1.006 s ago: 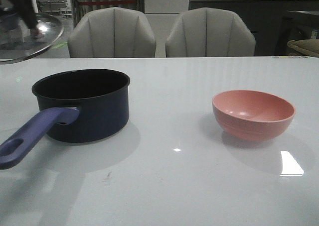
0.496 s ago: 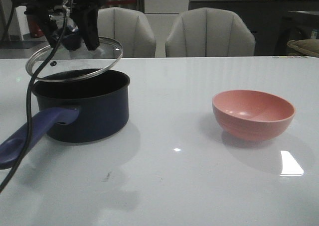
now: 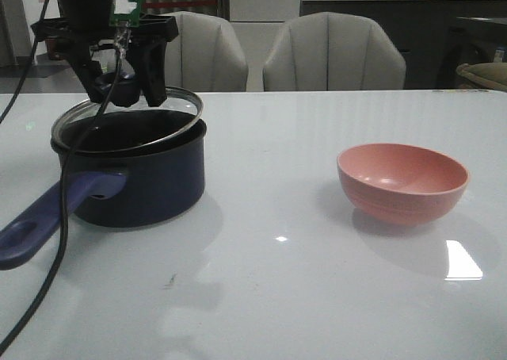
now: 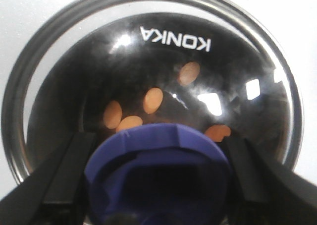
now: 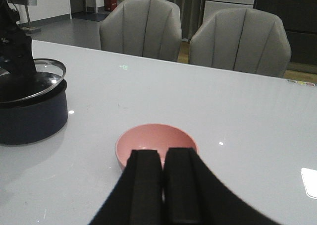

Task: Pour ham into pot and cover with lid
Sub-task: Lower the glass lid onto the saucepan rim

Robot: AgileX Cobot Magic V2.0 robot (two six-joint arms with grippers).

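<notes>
Dark blue, the flared knob [image 4: 157, 171] sits pinched between the two black fingers [image 3: 153, 67] of the left gripper [image 3: 120, 78], which hangs over the pot [image 3: 141, 178] at the table's left side. From that knob the clear glass lid [image 3: 127, 120] spreads out, its thin metal rim tilted: the edge toward the left looks to rest on or just above the pot's rim, while the right edge stands a little higher, so the lid is not seated flat. Through the glass, in the left wrist view, several small orange-pink pieces of ham [image 4: 153, 100] lie scattered on the pot's black floor, directly beneath the gripper. The pot's long purple-blue handle [image 3: 49, 216] points toward the near left corner of the white table [image 3: 277, 296], and a black cable [image 3: 55, 241] hangs down across it.

The right gripper [image 5: 163, 185] hovers well apart from the pot, its two black fingers pressed together with nothing between them. Just beyond it stands the salmon-pink bowl [image 3: 402, 181], upright on the table's right side, and its inside shows nothing in it. Two grey chairs [image 3: 333, 55] stand behind the table.
</notes>
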